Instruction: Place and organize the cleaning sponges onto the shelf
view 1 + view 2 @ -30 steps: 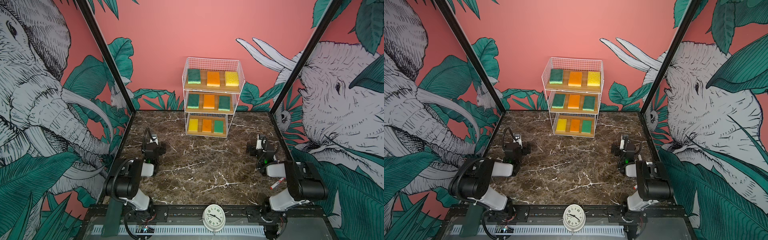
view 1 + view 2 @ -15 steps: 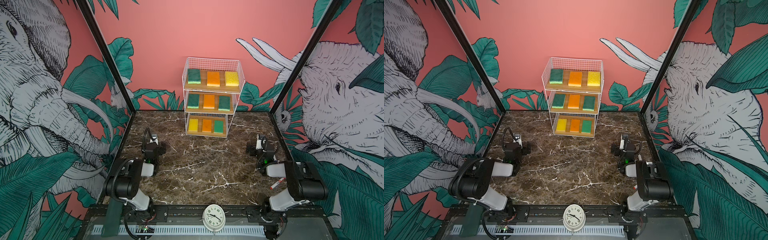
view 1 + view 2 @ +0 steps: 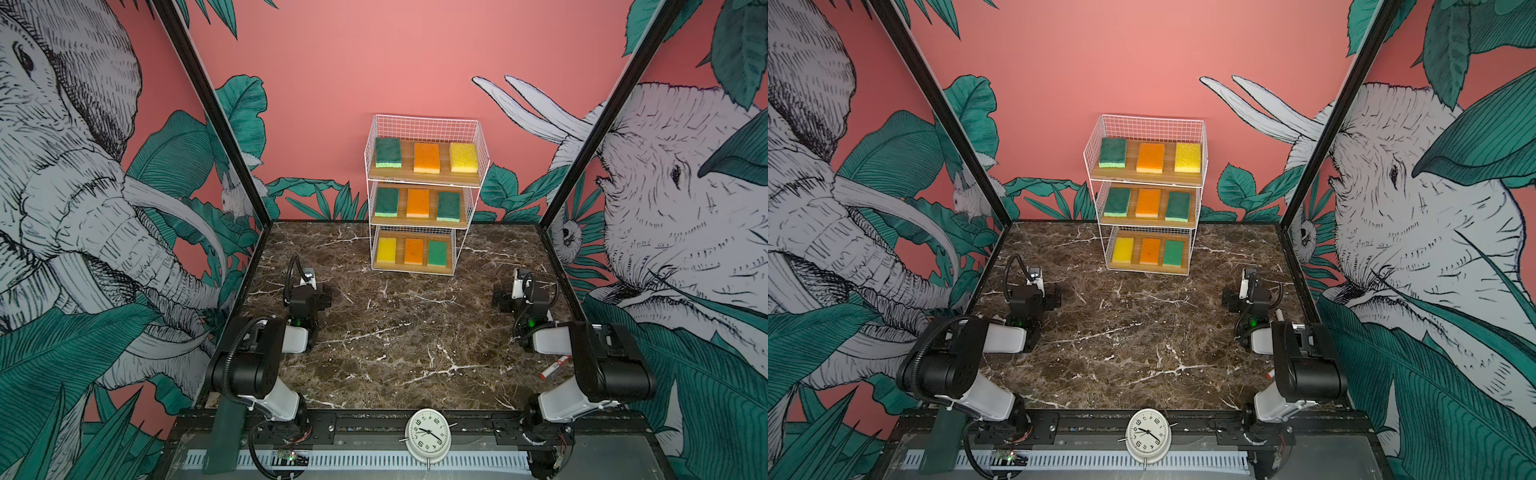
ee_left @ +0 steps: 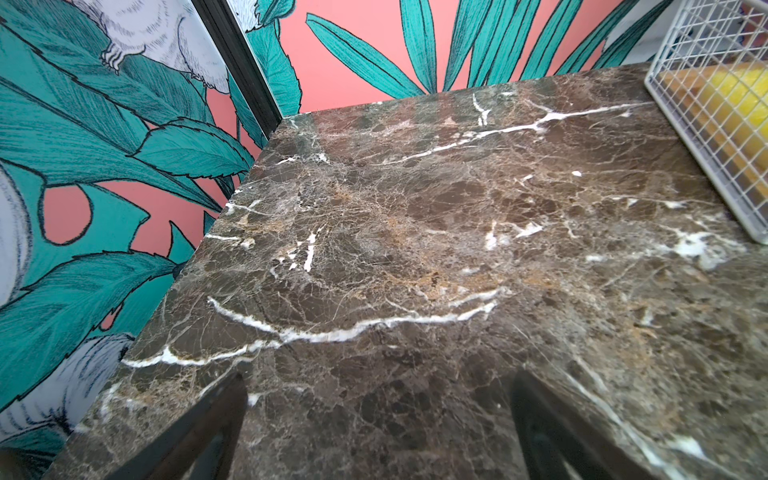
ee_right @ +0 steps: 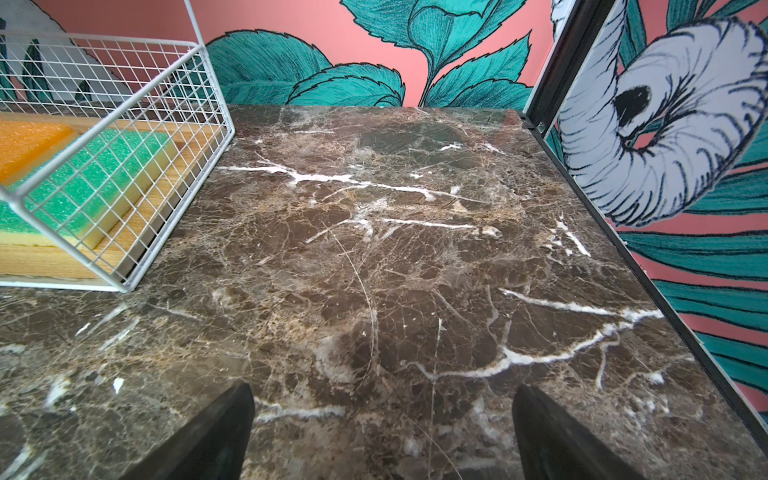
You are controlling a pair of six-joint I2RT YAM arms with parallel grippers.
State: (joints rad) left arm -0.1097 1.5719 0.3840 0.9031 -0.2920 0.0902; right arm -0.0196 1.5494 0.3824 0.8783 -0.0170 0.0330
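Note:
The shelf (image 3: 426, 129) (image 3: 1150, 126) stands at the back middle of the marble table, and cleaning sponges lie flat on all three boards. Top board: green (image 3: 388, 152), orange (image 3: 427, 157), yellow (image 3: 464, 157). Middle: green (image 3: 386, 202), orange (image 3: 418, 203), green (image 3: 449, 206). Bottom: yellow (image 3: 386, 249), orange (image 3: 414, 251), green (image 3: 437, 253). My left gripper (image 3: 308, 282) (image 4: 380, 415) rests low at the left, open over bare marble. My right gripper (image 3: 517, 286) (image 5: 382, 424) sits at the right, open and empty. Both are well short of the shelf.
A red-and-white marker pen (image 3: 555, 367) lies by the right arm's base. A white clock (image 3: 428, 435) stands on the front rail. Black frame posts and patterned walls close in the table's sides and back. The right wrist view shows the shelf's bottom corner (image 5: 124, 286).

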